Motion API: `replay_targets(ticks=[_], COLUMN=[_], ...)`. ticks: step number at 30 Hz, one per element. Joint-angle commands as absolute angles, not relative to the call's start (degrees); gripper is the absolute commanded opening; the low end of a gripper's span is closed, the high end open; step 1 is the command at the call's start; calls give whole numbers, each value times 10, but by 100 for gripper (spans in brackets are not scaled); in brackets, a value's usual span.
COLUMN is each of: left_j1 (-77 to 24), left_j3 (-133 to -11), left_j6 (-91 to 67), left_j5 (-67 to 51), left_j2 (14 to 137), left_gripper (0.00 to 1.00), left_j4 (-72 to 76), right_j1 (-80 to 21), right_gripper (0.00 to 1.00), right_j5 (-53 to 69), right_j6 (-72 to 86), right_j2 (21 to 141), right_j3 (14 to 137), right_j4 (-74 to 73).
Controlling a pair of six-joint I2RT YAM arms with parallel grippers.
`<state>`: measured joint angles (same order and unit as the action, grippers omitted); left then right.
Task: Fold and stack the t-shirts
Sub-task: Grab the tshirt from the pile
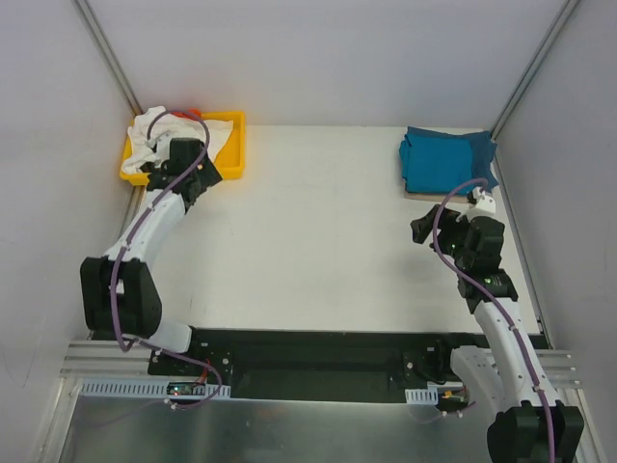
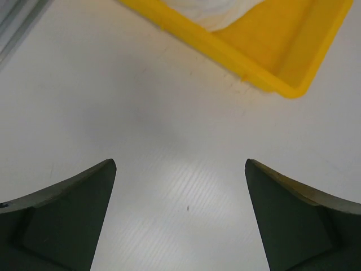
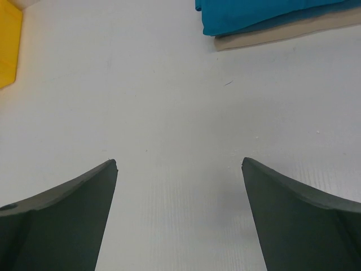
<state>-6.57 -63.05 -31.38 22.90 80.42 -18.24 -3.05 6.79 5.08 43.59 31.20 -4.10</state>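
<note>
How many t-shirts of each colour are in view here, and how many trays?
White t-shirt: 1
Teal-blue t-shirt: 1
Orange-red t-shirt: 1 (only a sliver shows, behind the white one)
Beige t-shirt: 1 (only an edge shows, under the teal-blue one)
Yellow tray: 1
Total: 5

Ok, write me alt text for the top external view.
A folded teal-blue t-shirt lies at the far right corner of a white table, while a crumpled white t-shirt sits in a yellow tray at the far left. The left arm reaches toward the tray; the right arm is near the teal-blue shirt.
</note>
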Motion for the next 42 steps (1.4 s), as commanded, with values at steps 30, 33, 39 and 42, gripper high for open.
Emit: replay_targets(ticks=[30, 33, 39, 42], left_j1=[96, 98, 98, 98], left_j3=[-1183, -1175, -1172, -1170], left_j6=[-156, -153, -155, -155], left_j5=[260, 260, 209, 196], left_j2=[1323, 1327, 1324, 1307], left_gripper=[97, 92, 39, 3], left_j4=[-163, -163, -163, -165], right_j1=[-33, -33, -33, -34], right_gripper=[96, 96, 96, 96], right_j5=[4, 4, -14, -13], right_j6=[38, 38, 38, 37], right_j2=[516, 519, 532, 532], right_j3=[374, 375, 384, 388], right_j4=[-83, -83, -96, -99])
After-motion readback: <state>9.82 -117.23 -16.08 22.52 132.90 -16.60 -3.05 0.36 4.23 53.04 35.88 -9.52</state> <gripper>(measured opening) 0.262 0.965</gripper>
